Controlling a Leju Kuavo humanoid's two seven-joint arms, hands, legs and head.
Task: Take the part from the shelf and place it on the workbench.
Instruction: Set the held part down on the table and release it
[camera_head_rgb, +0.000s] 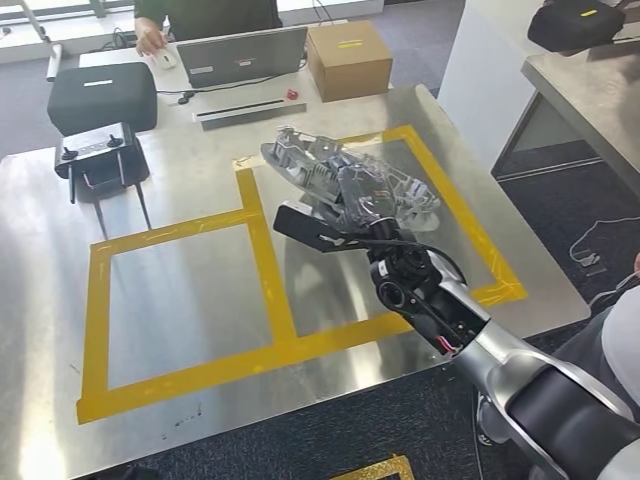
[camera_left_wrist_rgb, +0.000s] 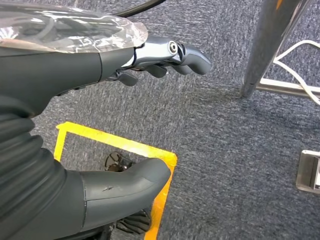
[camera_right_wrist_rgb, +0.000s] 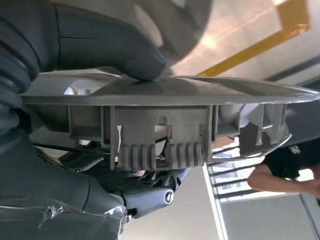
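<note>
right hand: dark multi-fingered robot hand (camera_head_rgb: 355, 232) on the silver right arm, clamped on the part; thick grey thumb (camera_right_wrist_rgb: 124, 52) pressed on the part's flat face, darker fingers (camera_right_wrist_rgb: 151, 195) wrapped on the opposite ribbed side.
held thing: grey moulded plastic part, round and shallow, ribbed on the back (camera_head_rgb: 349, 178); partly covered in clear film.
part from hand: sits in the hand and runs out past it on both sides, most of it beyond the fingertips, away from the robot.
long axis as seen: roughly along the forearm, far-left end to near-right end in head view; face tilted, not flat.
part vs surface: appears held above the brushed-steel workbench top (camera_head_rgb: 181, 290), not touching; judgement only, contact hard to read.
below hand: right-hand box of the yellow tape outline (camera_head_rgb: 260, 240), the tape divider just to the hand's left, the second box further left.
nearer arm: right, already over the target; the coming move looks like lowering and levelling, then letting go.
left hand: grey robot hand (camera_left_wrist_rgb: 158, 60) hanging over grey carpet (camera_left_wrist_rgb: 226, 150), fingers apart from thumb, holding nothing.
beyond hand: black controller on stand (camera_head_rgb: 102, 155), black case (camera_head_rgb: 102, 95), grey laptop (camera_head_rgb: 241, 55), cardboard box (camera_head_rgb: 349, 58), well past the hand.
person: seated at the far edge, hand on a mouse (camera_head_rgb: 151, 38).
</note>
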